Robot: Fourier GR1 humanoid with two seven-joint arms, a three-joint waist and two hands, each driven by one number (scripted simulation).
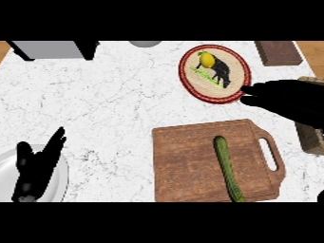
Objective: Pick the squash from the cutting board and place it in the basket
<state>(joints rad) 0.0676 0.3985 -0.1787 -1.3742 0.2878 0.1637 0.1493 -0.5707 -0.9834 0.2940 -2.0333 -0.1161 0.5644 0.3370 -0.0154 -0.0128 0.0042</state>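
Basket [322,142] half behind right hand [298,102], cut by right edge.

Matt wooden cutting board [192,161]; veined marble-like counter [108,104]; basket [319,140] perhaps woven wicker.

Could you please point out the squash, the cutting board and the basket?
squash [228,168]: head view, middle of its long green body.
cutting board [189,161]: head view, bare wood left of the squash.
basket [317,141]: head view, woven wall at right edge.

no readable text anywhere; the round plate [214,73] bears only a picture, no words or numbers.
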